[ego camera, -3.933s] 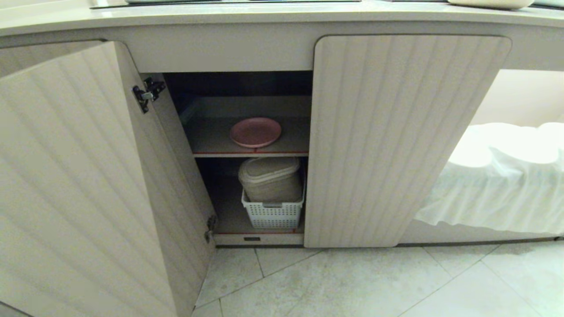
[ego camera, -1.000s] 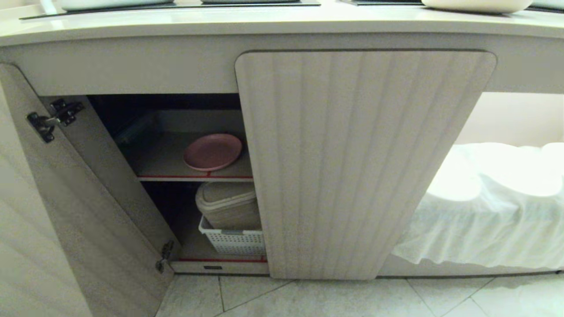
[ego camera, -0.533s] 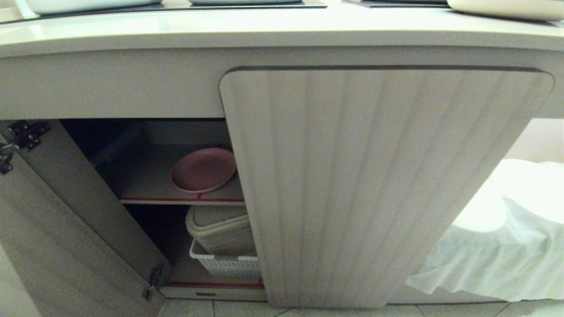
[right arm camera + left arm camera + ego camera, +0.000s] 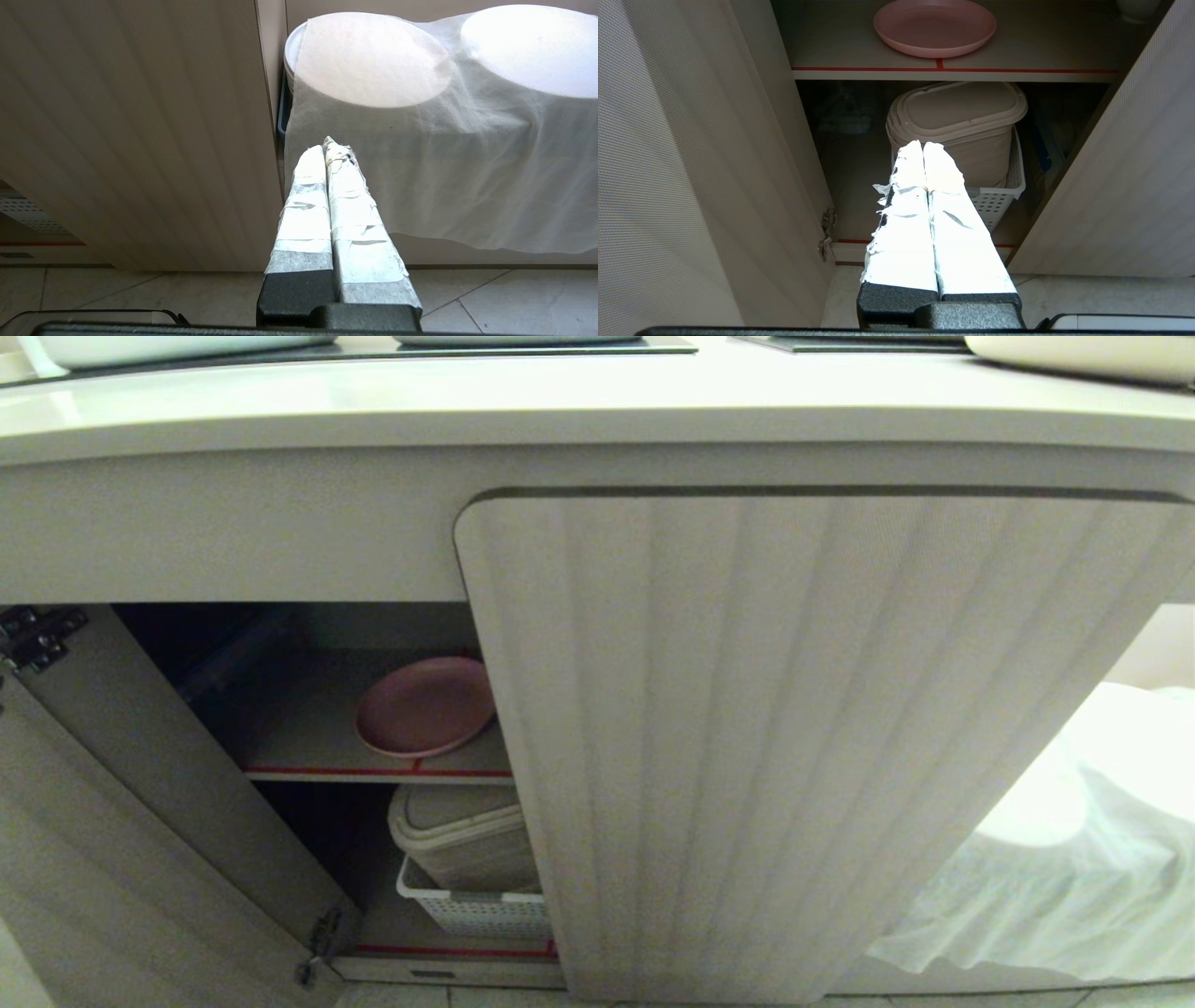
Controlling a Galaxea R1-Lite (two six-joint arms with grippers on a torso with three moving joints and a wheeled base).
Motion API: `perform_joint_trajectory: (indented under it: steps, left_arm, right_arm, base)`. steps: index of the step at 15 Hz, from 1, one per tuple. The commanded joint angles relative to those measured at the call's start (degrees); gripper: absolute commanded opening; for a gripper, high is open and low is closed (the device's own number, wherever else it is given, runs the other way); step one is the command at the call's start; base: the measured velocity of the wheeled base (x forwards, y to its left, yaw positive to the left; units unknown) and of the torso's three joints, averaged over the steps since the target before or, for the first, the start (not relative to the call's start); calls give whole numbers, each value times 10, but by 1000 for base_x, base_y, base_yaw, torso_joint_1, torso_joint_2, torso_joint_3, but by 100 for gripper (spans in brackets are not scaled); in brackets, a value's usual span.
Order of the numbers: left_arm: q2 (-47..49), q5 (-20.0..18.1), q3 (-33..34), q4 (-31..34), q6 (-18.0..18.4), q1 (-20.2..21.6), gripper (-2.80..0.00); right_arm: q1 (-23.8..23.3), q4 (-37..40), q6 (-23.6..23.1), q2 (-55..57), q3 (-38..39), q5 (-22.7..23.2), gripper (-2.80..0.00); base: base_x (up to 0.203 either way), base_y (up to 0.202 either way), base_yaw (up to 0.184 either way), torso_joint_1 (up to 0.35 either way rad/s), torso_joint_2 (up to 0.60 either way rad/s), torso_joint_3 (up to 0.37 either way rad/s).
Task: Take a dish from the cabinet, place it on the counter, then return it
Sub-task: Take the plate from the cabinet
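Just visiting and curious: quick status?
Left gripper and right gripper shut, empty. Pink dish on upper cabinet shelf, untouched. Right door partly covers the opening.

We see the pink dish (image 4: 425, 707) lying flat, right side up, near the red-edged front of the cabinet (image 4: 803, 737)'s upper shelf. Only the left fluted beige door stands open. Above, the cream counter (image 4: 560, 406) runs across, rounded along its front.

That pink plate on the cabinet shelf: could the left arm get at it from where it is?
Probably yes. The left gripper faces the open side, and nothing stands between it and the pink plate near the shelf's front edge. Its jaws are shut and must open first.
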Motion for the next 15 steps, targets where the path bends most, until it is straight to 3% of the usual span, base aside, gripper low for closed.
perform_joint_trajectory:
  steps: [1,6,12,15]
  left_arm:
    - [0,0,0,0,-1,0,-280]
    - [0,-4,-1,2,3,0,-280]
    - [0,-19,-11,10,44,0,-280]
    - [6,-61,-77,69,52,0,-280]
  right_arm:
    - [0,0,0,0,0,0,-280]
    - [0,0,0,0,0,0,-280]
    - [0,0,0,0,0,0,-280]
    - [0,0,0,0,0,0,-280]
  base:
    - [0,0,0,0,0,0]
    - [0,0,0,0,0,0]
    - [0,0,0,0,0,0]
    - [0,0,0,0,0,0]
